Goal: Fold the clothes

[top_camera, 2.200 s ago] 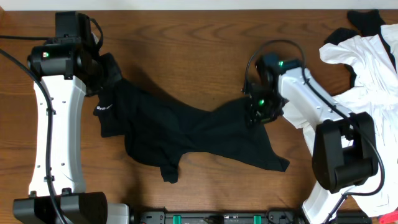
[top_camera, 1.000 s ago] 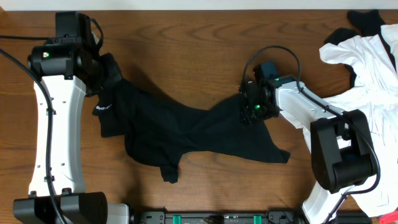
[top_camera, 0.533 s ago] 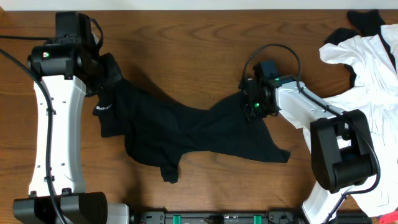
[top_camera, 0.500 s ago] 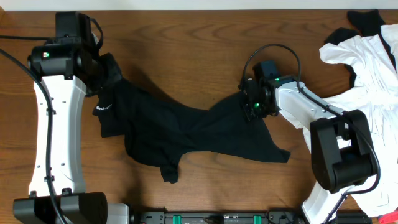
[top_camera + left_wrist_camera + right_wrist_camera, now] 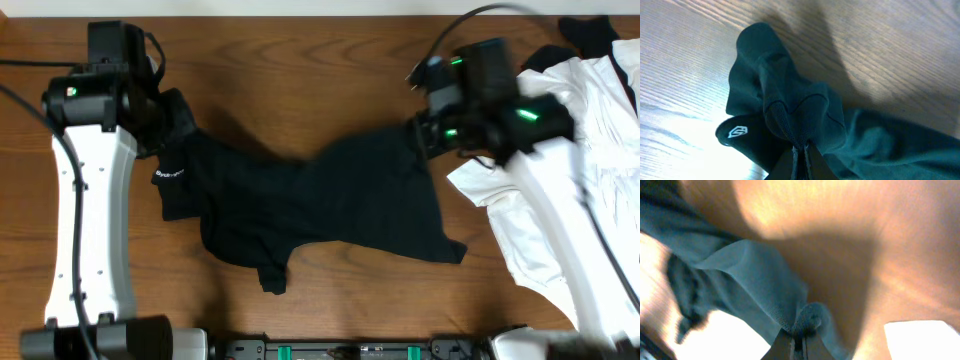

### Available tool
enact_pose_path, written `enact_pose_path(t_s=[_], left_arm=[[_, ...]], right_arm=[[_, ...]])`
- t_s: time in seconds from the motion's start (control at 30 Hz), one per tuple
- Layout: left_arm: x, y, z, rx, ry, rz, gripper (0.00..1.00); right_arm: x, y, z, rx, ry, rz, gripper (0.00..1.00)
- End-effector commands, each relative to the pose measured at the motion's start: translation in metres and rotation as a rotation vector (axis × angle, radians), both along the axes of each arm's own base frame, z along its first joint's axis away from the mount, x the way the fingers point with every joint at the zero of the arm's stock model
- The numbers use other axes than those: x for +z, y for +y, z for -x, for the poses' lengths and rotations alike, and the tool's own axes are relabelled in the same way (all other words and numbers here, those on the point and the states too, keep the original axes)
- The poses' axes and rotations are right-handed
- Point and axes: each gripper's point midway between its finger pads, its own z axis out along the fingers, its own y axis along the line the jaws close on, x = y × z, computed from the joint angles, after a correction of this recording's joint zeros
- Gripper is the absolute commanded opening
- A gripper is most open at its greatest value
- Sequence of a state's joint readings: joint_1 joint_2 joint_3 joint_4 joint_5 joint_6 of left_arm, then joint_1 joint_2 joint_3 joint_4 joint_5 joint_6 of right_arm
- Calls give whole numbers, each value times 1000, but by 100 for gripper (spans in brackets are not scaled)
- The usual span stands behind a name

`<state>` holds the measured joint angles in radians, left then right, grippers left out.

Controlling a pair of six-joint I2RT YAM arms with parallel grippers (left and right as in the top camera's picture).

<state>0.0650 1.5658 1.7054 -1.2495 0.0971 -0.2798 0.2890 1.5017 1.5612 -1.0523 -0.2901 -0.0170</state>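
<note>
My arms reach wide. Left pincer (image 5: 172, 112) upper left, right pincer (image 5: 422, 137) upper right, both pinching the black shirt (image 5: 320, 200).

My left arm (image 5: 88, 210): white links, black joints, green lamp, black cable. Right arm (image 5: 485, 80): same. Left gripper (image 5: 801, 159): thin dark fingers.

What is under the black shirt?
The wooden table shows all around the shirt, so it rests on that. Anything else beneath is covered.
</note>
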Motion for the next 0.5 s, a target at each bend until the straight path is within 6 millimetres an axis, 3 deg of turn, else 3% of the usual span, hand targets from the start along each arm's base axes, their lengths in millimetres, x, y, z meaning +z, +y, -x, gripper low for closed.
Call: enact_pose_path(t_s=[0.0, 0.07, 0.2, 0.47], left_arm=[[39, 0, 19, -13, -122, -27, 6], [61, 0, 33, -12, -195, -32, 6], [106, -2, 64, -10, -363, -43, 6], [192, -7, 134, -4, -755, -72, 6]], right_arm=[[53, -9, 13, -38, -104, -46, 1], [79, -14, 27, -41, -160, -61, 1], [112, -26, 50, -63, -238, -58, 1], [147, -55, 91, -141, -334, -24, 1]])
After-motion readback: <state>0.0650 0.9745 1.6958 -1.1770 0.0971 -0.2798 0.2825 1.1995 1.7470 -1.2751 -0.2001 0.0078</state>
